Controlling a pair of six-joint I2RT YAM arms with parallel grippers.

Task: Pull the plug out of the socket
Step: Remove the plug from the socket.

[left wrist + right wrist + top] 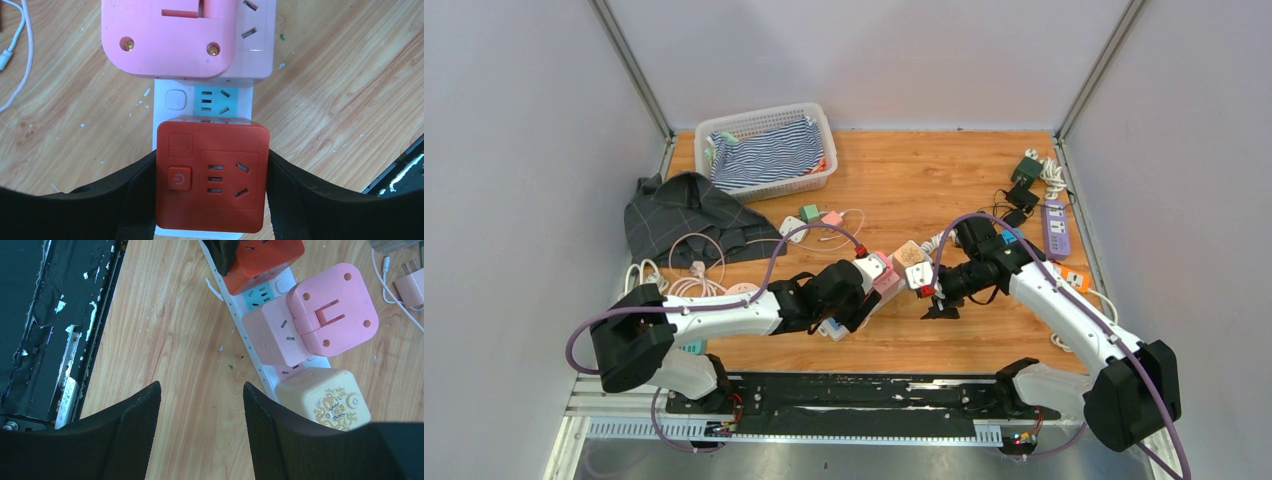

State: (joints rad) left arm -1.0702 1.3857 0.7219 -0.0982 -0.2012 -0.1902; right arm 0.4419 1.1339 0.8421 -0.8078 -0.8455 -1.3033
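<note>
A white socket strip (170,100) lies on the wooden table with three cube plugs seated in it: a red one (212,175), a pink one (170,40) and a cream one with a dragon print (325,397). My left gripper (211,154) is part open around the red plug, one black finger on each of its sides. My right gripper (202,386) hangs open over bare wood just beside the strip's cream end, with nothing between its fingers. In the top view the left gripper (849,300) covers the red plug, and the right gripper (934,295) sits close by.
A white basket of striped cloth (769,150) stands at the back left, with a grey garment (689,215) and white cables (694,265) in front of it. A purple strip (1056,228) and dark chargers (1024,180) lie at the right edge. The black base rail (50,315) runs along the near edge.
</note>
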